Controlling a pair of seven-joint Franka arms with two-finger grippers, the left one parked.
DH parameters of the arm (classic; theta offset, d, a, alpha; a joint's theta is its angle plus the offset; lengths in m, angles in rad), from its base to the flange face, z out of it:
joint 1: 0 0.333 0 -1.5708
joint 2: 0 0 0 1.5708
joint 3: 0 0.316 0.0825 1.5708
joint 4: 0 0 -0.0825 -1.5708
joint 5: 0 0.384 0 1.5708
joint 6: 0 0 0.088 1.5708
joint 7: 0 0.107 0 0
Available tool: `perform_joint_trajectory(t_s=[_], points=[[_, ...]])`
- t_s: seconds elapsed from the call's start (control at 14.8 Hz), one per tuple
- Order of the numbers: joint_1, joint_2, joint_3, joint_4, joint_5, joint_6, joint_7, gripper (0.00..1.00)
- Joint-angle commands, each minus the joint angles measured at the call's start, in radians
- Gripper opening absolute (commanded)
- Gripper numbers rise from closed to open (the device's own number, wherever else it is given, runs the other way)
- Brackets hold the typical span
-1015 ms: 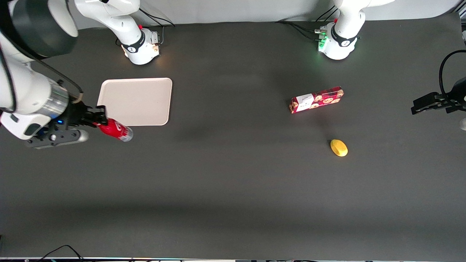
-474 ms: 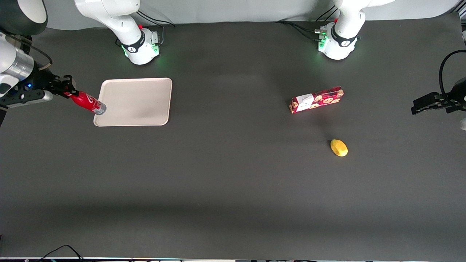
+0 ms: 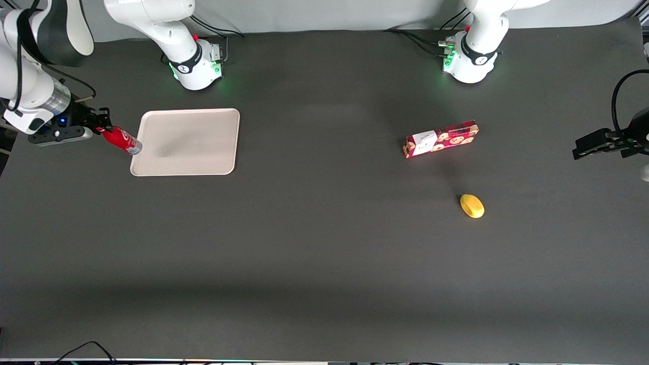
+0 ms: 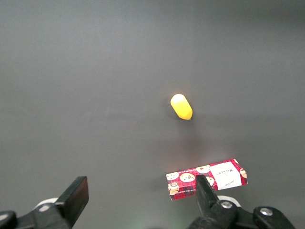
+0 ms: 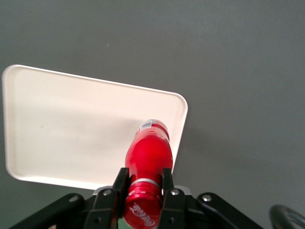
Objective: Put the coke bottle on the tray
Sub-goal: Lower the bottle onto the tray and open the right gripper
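Observation:
The red coke bottle [image 3: 120, 139] hangs tilted in my right gripper [image 3: 103, 128], which is shut on its neck just below the cap. The bottle is held in the air at the working arm's end of the table, its clear base at the edge of the beige tray [image 3: 195, 143]. In the right wrist view the bottle [image 5: 147, 164] sits between the two black fingers [image 5: 120, 183] of the gripper [image 5: 143, 183], with its base over the tray [image 5: 71, 129] near one rounded corner.
A red cookie box [image 3: 441, 138] and a yellow lemon-like object [image 3: 472, 206] lie toward the parked arm's end of the table; both also show in the left wrist view, the box [image 4: 207, 178] and the yellow object [image 4: 181, 106]. Arm bases stand farthest from the front camera.
My gripper has carried the bottle from the tray's nearer corner outward and farther from the front camera, then slightly back toward the tray's edge. The grip on the bottle is unchanged.

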Motion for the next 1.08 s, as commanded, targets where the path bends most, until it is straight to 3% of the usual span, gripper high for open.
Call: perform_joint_trajectory(t_s=[0.0,0.2,0.81,1.02], points=[[-0.004,0.012,-0.047,-0.088,-0.038,0.111,-0.022,0.00],[-0.004,0.049,-0.091,-0.133,-0.038,0.181,-0.022,0.00],[-0.004,0.104,-0.094,-0.174,-0.036,0.243,-0.008,0.00],[-0.004,0.112,-0.094,-0.174,-0.036,0.251,-0.008,0.52]])
